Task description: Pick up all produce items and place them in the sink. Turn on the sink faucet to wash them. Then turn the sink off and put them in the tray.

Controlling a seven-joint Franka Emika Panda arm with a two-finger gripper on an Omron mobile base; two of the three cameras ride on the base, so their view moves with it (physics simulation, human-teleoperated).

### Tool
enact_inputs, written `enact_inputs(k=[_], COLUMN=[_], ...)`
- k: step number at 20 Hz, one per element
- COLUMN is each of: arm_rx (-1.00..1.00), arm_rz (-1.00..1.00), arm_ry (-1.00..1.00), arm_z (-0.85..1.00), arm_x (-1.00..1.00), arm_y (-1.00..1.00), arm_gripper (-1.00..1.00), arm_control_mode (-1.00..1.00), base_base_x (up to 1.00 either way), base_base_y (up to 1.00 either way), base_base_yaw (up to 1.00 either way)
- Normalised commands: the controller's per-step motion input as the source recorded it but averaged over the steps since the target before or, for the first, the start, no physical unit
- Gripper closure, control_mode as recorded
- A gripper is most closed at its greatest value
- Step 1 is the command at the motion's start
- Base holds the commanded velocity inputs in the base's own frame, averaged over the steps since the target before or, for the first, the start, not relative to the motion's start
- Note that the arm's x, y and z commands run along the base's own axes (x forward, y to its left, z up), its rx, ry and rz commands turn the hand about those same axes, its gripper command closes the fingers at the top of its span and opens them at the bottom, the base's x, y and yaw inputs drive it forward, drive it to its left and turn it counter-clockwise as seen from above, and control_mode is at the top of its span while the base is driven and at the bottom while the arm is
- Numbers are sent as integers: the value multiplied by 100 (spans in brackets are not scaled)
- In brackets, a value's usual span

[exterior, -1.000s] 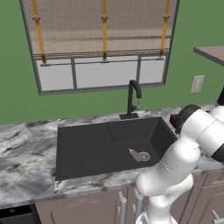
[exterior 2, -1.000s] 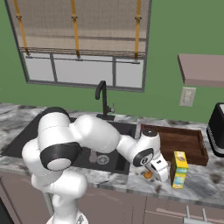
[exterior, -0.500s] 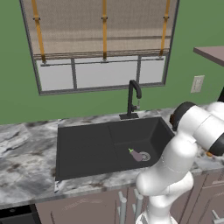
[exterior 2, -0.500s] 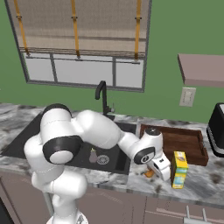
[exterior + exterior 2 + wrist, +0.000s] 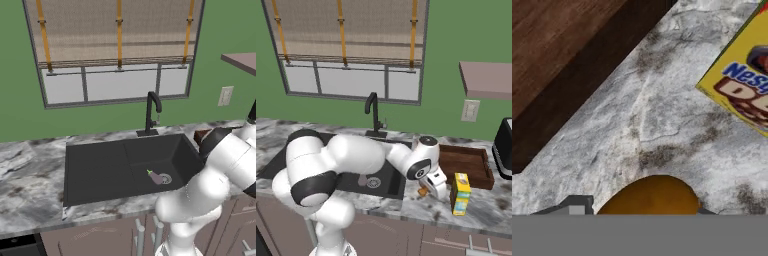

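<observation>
The pincer has narrowed around the orange piece and lifted it off the table beside the tray; the purple piece lies in the sink.

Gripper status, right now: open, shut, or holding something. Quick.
Gripper: holding the orange produce piece above the counter, fingers either side of it.

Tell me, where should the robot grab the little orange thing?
Across its round middle, coming straight down from above. The orange piece is held above the marble counter between the tray and the yellow box, so sideways room looks tight.
</observation>
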Motion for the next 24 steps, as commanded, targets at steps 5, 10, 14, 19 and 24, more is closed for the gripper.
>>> enact_inputs(k=[5, 10, 14, 19, 24], arm_rx=[-7, -4, 0, 0, 0], arm_rz=[0, 0, 0, 2, 3], arm_ry=[-1, 0, 0, 0, 0], arm_z=[46, 24, 6, 1, 0], arm_x=[0, 12, 27, 42, 51], arm_y=[66, 64, 62, 53, 43], arm_gripper=[100, 100, 100, 100, 100], arm_control_mode=[-100, -100, -100, -100, -100], base_base_x=[0, 0, 0, 0, 0], base_base_y=[0, 0, 0, 0, 0], base_base_yaw=[0, 0, 0, 0, 0])
